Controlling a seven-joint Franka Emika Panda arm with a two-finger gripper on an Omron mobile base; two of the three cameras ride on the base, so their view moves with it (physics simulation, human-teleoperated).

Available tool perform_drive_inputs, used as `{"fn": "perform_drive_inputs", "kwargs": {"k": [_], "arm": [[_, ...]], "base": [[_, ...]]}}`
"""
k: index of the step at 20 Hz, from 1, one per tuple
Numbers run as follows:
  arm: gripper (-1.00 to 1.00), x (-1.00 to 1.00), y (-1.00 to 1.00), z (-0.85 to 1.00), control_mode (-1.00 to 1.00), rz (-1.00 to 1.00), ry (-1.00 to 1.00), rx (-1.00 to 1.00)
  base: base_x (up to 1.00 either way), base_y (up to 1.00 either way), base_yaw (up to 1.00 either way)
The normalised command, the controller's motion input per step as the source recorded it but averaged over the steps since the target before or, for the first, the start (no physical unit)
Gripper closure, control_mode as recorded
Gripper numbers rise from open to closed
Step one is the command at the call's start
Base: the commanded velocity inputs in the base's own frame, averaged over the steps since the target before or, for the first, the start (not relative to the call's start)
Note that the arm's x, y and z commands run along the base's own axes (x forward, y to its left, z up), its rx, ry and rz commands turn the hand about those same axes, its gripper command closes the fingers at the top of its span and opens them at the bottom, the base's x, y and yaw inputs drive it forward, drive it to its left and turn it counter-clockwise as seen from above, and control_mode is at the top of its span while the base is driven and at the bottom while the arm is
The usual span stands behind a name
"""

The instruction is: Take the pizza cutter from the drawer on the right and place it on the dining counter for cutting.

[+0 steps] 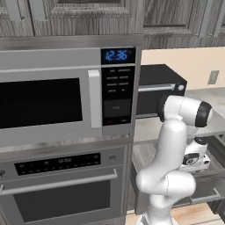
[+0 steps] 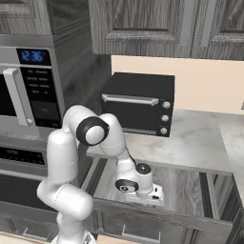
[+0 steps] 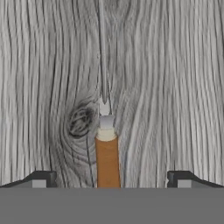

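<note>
- Claw (image 3: 109, 177) spread wide over pizza cutter (image 3: 106, 148) in drawer (image 2: 190, 190) — handle at 6 o'clock, blade edge-on toward 12.
- Risked pinching air — thin, narrow handle could slip aside.

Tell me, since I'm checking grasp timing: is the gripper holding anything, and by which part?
Nothing is held. The gripper is open, its fingertips apart on either side of the pizza cutter's brown handle, which lies in the drawer.

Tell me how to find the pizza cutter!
Look below the black toaster oven, into the open drawer where the robot's hand reaches. The pizza cutter lies on the grey wood-grain floor between the open gripper tips: orange-brown handle, thin silvery blade seen edge-on.
</note>
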Motion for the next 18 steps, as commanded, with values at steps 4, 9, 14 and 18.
{"fn": "perform_drive_inputs", "kwargs": {"k": [4, 9, 14, 18], "arm": [[-1.0, 0.02, 0.0, -0.06, -1.0, 0.01, 0.0, 0.0], [-1.0, 0.07, 0.0, -0.11, -1.0, 0.01, 0.0, 0.0], [-1.0, 0.03, -0.01, -0.07, -1.0, 0.01, 0.0, 0.0], [-1.0, 0.01, -0.02, -0.11, -1.0, 0.02, 0.0, 0.01]], "base": [[0.0, 0.0, 0.0], [0.0, 0.0, 0.0], [0.0, 0.0, 0.0], [0.0, 0.0, 0.0]]}}
